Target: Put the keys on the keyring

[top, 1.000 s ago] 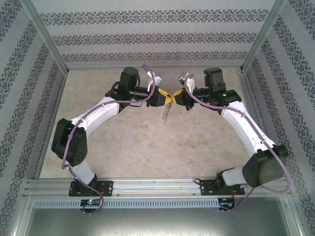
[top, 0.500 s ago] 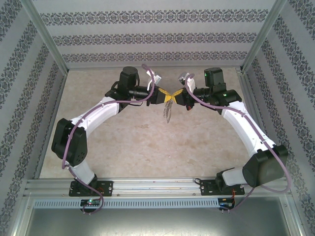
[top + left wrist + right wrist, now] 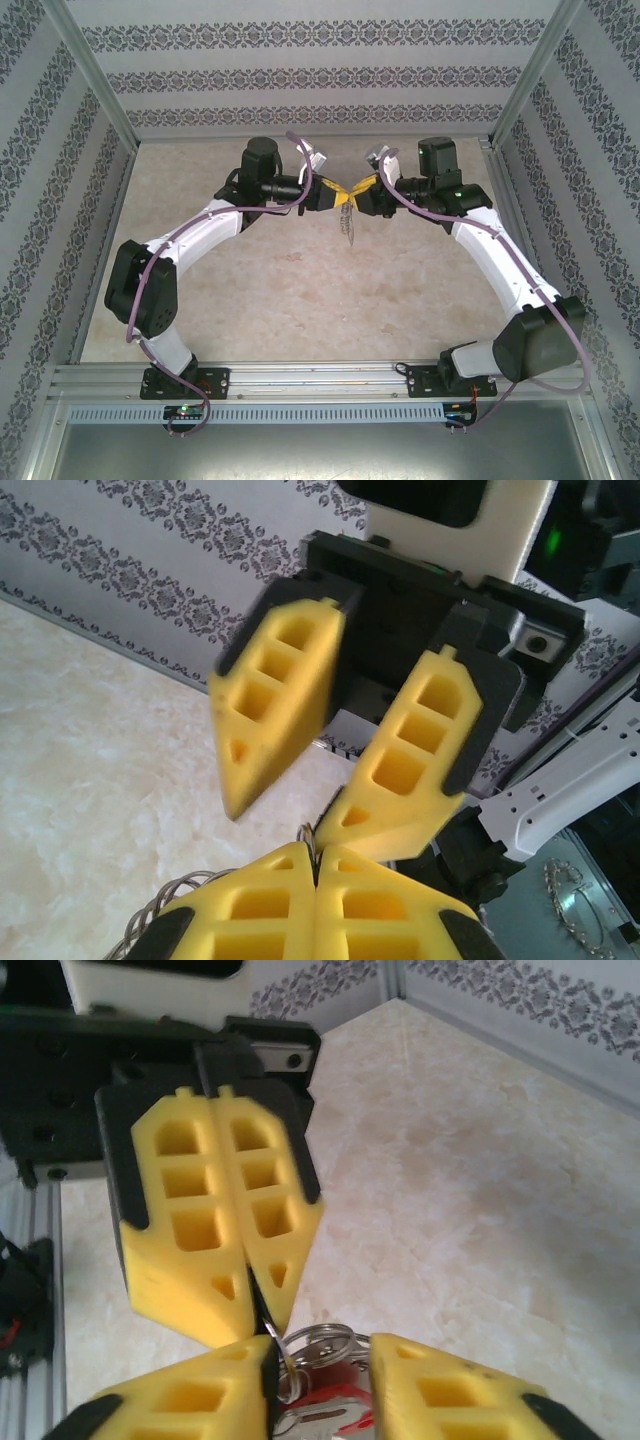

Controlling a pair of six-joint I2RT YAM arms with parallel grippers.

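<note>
L gripper [image 3: 315, 848] pressed shut, pinching keyring [image 3: 348, 224]; R gripper [image 3: 320, 1348] spread, red key [image 3: 322, 1402] between fingers.

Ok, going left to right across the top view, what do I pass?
Left arm's elbow → left hand → keyring, hanging where the two hands meet → right hand → right arm's elbow.
</note>
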